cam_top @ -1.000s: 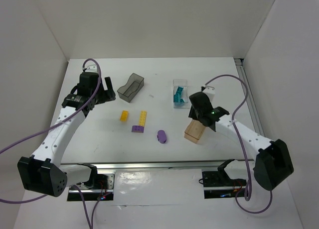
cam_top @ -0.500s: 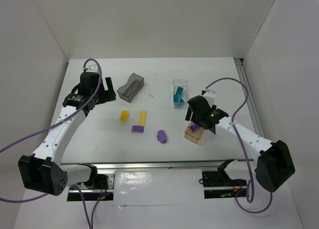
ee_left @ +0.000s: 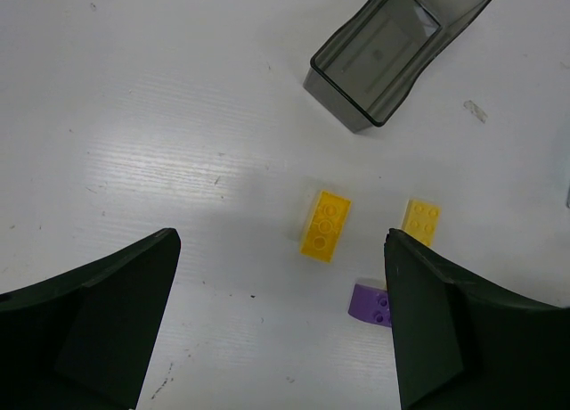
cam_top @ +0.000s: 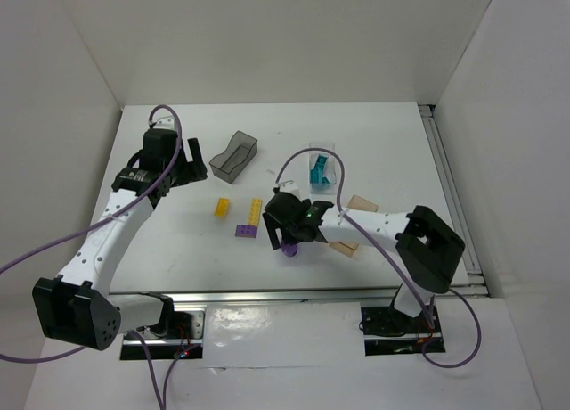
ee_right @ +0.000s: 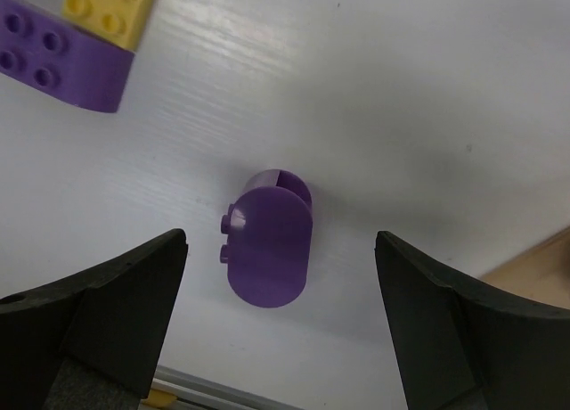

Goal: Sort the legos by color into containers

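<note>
Right tool (ee_right: pixel 280 276) now over purple lego (ee_right: pixel 267 254)

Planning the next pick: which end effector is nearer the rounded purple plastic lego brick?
Right. The right end effector hangs open directly over the rounded purple plastic lego brick; the left end effector is far off, open, near the smoky grey translucent plastic bin.

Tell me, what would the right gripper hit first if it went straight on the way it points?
Probably the rounded purple lego on the table, centred between the open fingers of the right gripper; how far off is unclear.
</note>
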`<state>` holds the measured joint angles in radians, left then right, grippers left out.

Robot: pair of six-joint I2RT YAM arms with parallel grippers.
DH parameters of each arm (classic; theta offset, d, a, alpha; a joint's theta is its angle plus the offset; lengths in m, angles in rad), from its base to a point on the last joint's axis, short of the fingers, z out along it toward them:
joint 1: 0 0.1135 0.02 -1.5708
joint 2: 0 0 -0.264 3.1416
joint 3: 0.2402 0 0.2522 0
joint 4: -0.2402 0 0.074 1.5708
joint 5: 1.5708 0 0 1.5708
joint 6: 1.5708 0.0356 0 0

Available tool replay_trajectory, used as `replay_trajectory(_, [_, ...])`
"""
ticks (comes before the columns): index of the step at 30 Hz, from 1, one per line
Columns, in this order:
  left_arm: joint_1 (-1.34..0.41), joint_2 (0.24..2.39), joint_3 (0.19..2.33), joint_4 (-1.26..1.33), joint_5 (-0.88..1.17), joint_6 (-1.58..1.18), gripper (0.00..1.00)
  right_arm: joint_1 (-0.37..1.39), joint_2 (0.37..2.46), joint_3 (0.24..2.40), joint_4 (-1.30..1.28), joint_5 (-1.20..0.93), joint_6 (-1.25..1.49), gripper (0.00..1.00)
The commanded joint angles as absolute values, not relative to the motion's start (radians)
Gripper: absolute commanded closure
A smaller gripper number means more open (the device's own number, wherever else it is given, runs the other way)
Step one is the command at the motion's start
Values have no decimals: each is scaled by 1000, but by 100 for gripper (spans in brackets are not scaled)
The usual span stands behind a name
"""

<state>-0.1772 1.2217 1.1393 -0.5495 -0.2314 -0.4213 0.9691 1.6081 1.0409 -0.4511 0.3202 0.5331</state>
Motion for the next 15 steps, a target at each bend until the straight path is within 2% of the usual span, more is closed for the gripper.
replay_trajectory(1, [-172,1223,1169,-538,-245,-411,1,968,1655,1071,-425,265,509,7])
replay_trajectory(9, [-172,1243,1178,-538,-236,-411,1,977,1713,1052,-379,245,528,12])
replay_trajectory(12, [-172,1243,1178,-538,-236,-411,1,995,1743,1052,-379,256,528,20])
replay_trajectory(15, [-172,1243,1178,-538,-236,-411,1,1005,1753,1063,-402,294,537,32])
